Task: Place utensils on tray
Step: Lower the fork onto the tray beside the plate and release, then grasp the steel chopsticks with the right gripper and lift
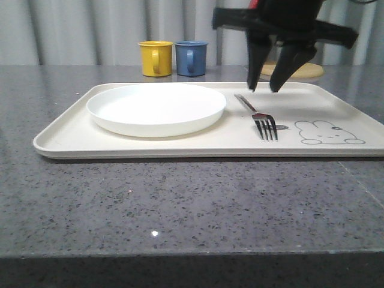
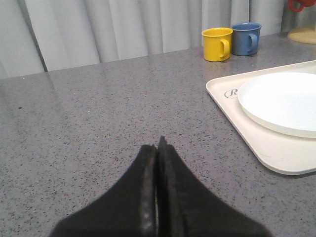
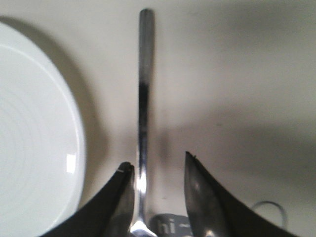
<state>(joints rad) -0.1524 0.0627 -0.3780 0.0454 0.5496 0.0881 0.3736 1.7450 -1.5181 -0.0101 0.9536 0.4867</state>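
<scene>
On the tray (image 1: 180, 144), fork (image 1: 257, 114) lengthwise front-to-back, tines toward the camera, beneath the open right gripper (image 1: 264, 89).

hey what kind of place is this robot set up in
Probably a staged test bench made to look like a dining counter: a speckled grey stone-look countertop, a plain pleated curtain as backdrop, and tableware laid out, a white plate and fork on a cream tray.

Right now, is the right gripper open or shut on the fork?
Open. The right gripper has its fingers spread either side of the fork, which lies flat on the tray.
</scene>
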